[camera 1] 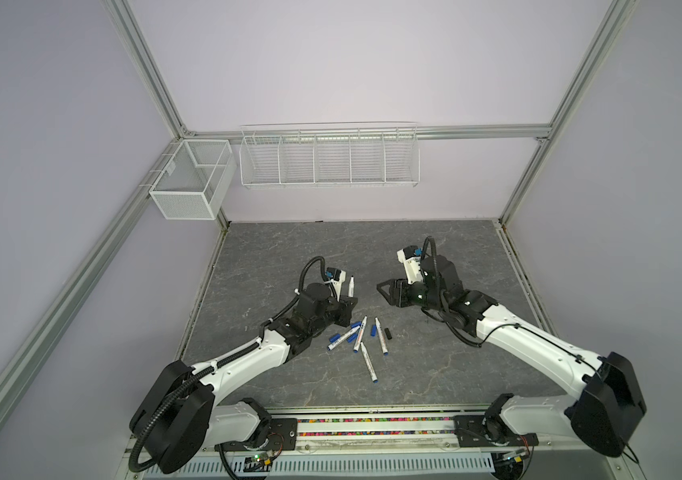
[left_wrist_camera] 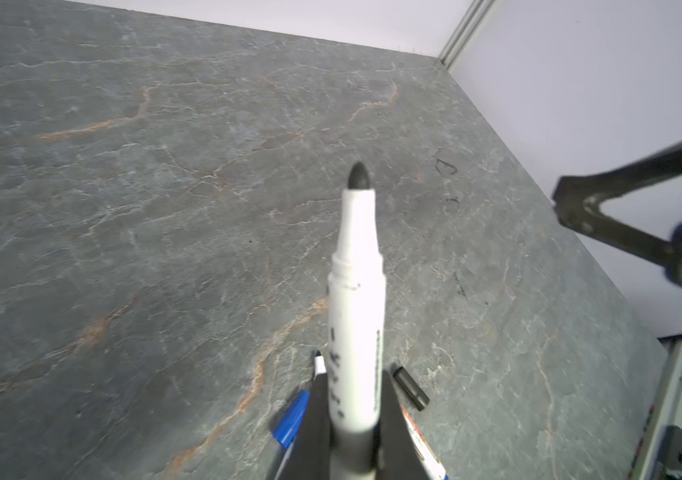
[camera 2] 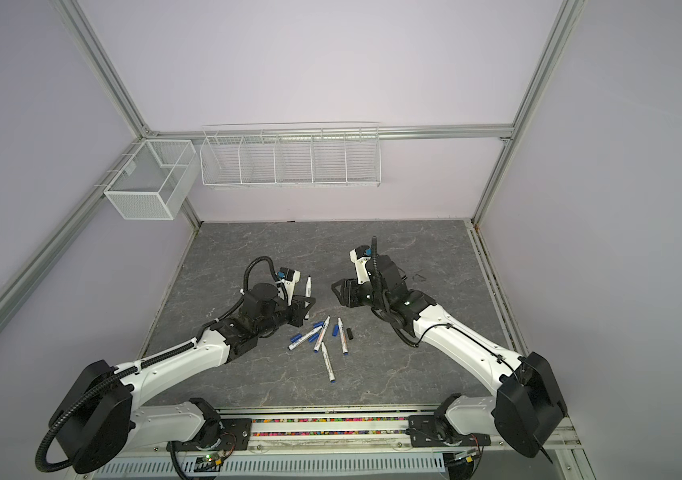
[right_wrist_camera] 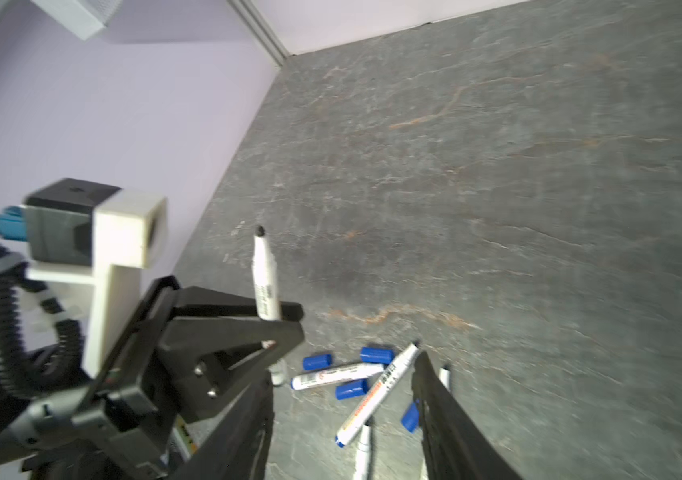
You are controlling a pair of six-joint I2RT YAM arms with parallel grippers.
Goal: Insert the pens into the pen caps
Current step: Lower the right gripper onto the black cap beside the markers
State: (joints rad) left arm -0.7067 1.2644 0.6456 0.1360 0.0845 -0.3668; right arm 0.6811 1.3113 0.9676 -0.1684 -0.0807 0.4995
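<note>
White black-tipped pen in left end effector, dark barrel print unreadable

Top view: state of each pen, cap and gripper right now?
left gripper: shut on the black pen.
black pen: uncapped, held off the table, tip up.
right gripper: open, empty.
blue pens: four, uncapped, lying loose on the table.
blue caps: four, off, lying among the blue pens.
black cap: off, lying on the table beside the blue pens.
</note>
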